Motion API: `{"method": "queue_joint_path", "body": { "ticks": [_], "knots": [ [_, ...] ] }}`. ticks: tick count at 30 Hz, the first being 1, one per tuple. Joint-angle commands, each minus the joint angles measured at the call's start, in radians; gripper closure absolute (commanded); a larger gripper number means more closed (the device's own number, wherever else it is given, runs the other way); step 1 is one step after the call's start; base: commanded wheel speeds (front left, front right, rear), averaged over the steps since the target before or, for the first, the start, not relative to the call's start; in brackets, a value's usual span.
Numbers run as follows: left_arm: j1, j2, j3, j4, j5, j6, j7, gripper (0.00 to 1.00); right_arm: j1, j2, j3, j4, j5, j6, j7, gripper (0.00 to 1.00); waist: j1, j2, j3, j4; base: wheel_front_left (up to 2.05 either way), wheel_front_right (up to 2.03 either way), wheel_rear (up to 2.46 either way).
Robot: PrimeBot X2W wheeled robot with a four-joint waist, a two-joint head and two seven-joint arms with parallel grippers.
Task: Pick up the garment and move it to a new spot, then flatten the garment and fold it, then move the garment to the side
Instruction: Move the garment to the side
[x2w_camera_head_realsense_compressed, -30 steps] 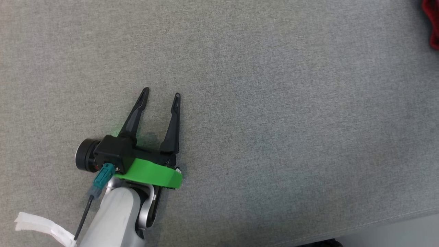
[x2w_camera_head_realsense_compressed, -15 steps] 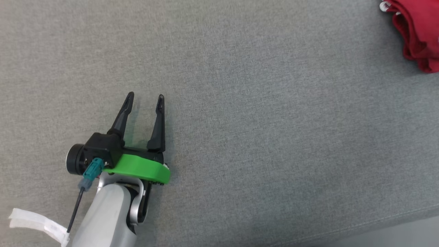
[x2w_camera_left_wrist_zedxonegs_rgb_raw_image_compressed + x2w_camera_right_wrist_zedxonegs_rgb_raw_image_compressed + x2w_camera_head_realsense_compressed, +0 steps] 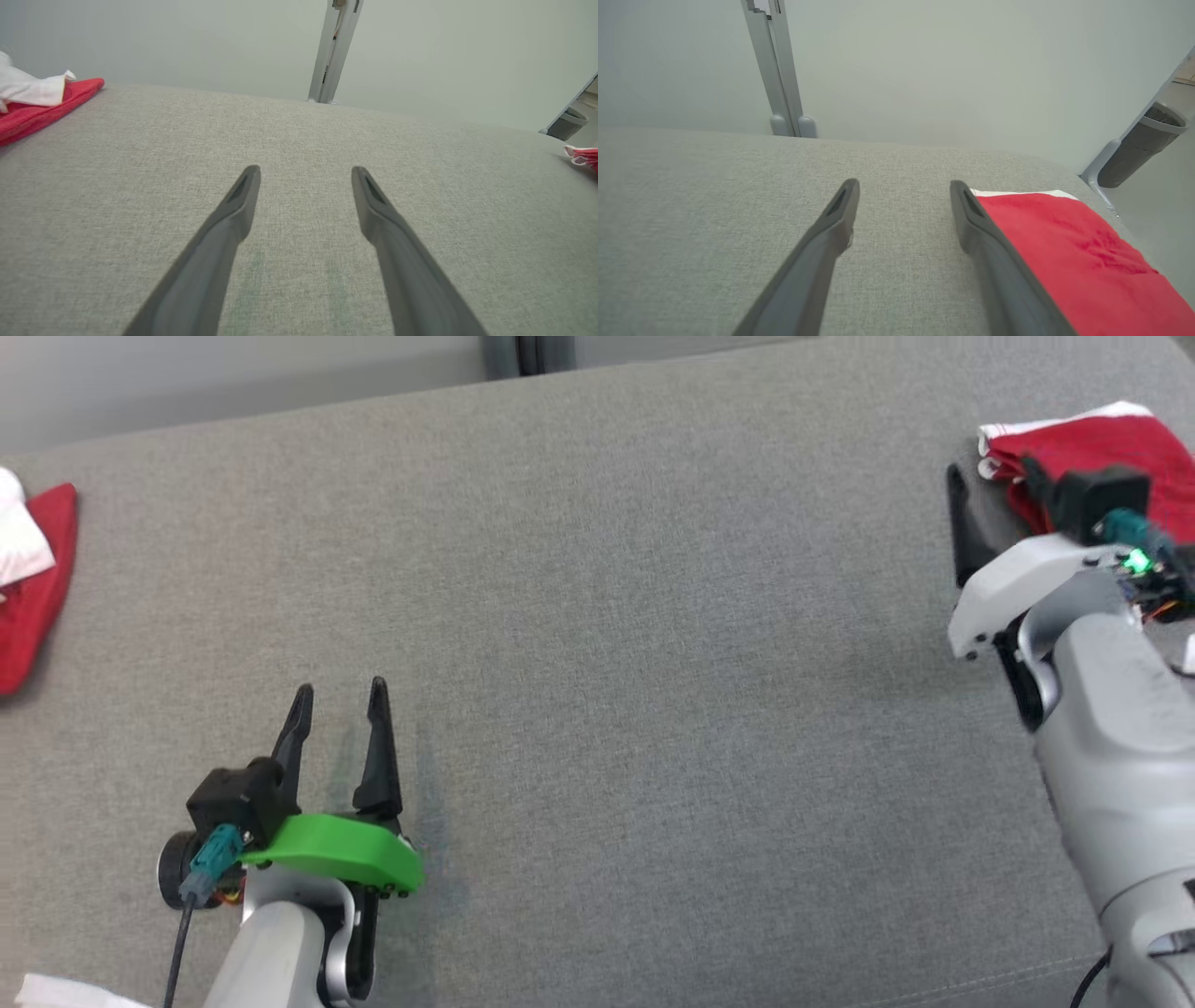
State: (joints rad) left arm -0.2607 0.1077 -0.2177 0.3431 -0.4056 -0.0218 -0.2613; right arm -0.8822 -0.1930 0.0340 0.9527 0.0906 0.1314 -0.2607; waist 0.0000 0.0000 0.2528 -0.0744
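At the far right, the right gripper [image 3: 903, 186] is hovering open and empty beside the red garment [image 3: 1064, 252]; the left gripper [image 3: 341, 691] is gaping empty too.

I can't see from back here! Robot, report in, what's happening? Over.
Left gripper open, empty. Right gripper open, beside red garment. Second red-and-white cloth far left. Nothing blocking.

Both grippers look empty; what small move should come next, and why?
Probably draw the right gripper back from the red garment: it lies folded flat near the right edge of the grey surface, beside that gripper's open, empty jaws. The left gripper is open and empty too.
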Motion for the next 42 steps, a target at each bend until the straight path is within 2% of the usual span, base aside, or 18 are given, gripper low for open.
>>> {"method": "queue_joint_path", "body": {
  "ticks": [1,4,10,13,18,23,31,42],
  "knots": [
    [0.03,-0.003,0.012,0.004,-0.003,-0.004,-0.005,0.0,0.04,0.011,-0.011,-0.018,-0.008,-0.002,-0.004,0.0,0.0,0.0,-0.086,0.035,0.0,0.0,0.0],
    [0.075,-0.006,0.041,0.002,0.006,-0.006,-0.005,0.0,0.138,0.069,-0.032,-0.095,-0.025,-0.002,-0.005,0.0,0.0,0.0,-0.122,0.039,0.0,0.0,0.0],
    [0.162,-0.022,0.089,-0.012,0.005,-0.012,-0.004,0.0,0.344,0.131,-0.082,-0.267,-0.056,-0.002,-0.005,0.0,0.0,0.0,-0.182,0.044,0.0,0.0,0.0],
    [0.205,-0.033,0.099,-0.019,0.005,-0.016,-0.004,0.0,0.444,0.138,-0.091,-0.337,-0.064,-0.002,-0.005,0.0,0.0,0.0,-0.212,0.045,0.0,0.0,0.0],
    [0.258,-0.044,0.105,-0.031,0.009,-0.019,-0.004,0.0,0.577,0.14,-0.063,-0.424,0.017,-0.002,-0.006,0.0,0.0,0.0,-0.25,0.045,0.0,0.0,0.0],
    [0.289,-0.05,0.097,-0.04,0.017,-0.02,-0.004,0.0,0.689,0.14,-0.045,-0.505,0.026,-0.002,-0.005,0.0,0.0,0.0,-0.269,0.046,0.0,0.0,0.0],
    [0.331,-0.055,0.096,-0.064,0.011,-0.013,-0.003,0.0,0.77,0.141,-0.041,-0.587,0.029,-0.002,-0.005,0.0,0.0,0.0,-0.279,0.033,0.0,0.0,0.0],
    [0.334,-0.057,0.091,-0.065,0.006,-0.01,-0.003,0.0,0.786,0.141,-0.048,-0.607,0.041,-0.002,-0.006,0.0,0.0,0.0,-0.284,0.035,0.0,0.0,0.0]
  ]
}}
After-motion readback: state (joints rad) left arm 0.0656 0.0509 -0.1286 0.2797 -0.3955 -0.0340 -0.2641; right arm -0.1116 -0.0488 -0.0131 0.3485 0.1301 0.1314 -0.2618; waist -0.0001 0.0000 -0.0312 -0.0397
